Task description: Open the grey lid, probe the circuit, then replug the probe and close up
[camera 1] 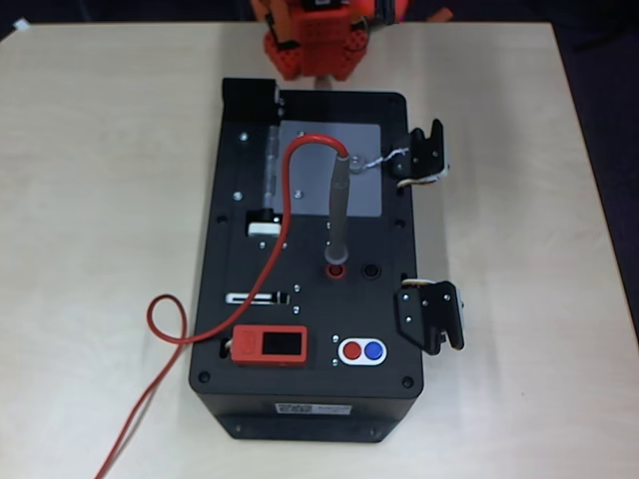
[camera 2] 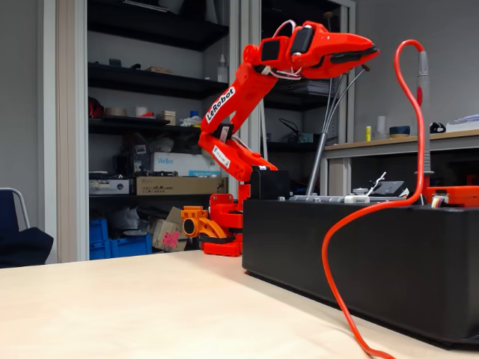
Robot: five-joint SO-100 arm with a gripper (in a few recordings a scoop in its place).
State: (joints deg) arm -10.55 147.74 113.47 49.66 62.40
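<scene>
The grey lid (camera 1: 315,190) lies flat and closed on the far half of the black box (camera 1: 310,399), so the circuit is hidden beneath it. In the fixed view the lid (camera 2: 329,199) shows as a thin grey strip on the box top. The grey probe (camera 1: 339,210) stands upright, plugged into a red socket (camera 1: 335,270) in the middle of the box. Its red wire (camera 1: 285,200) arcs up from its top and runs off over the table's front left. In the fixed view the probe (camera 2: 423,112) stands at the right. My gripper (camera 2: 365,51) hangs high above the box, shut, holding nothing.
An orange-red display module (camera 1: 270,346) and a red and blue button pair (camera 1: 361,350) sit at the box's near end. Two black brackets (camera 1: 427,158) (camera 1: 433,315) stick out from its right side. The arm's base (camera 1: 310,45) stands behind the box. The wire loops (camera 1: 168,319) on the table.
</scene>
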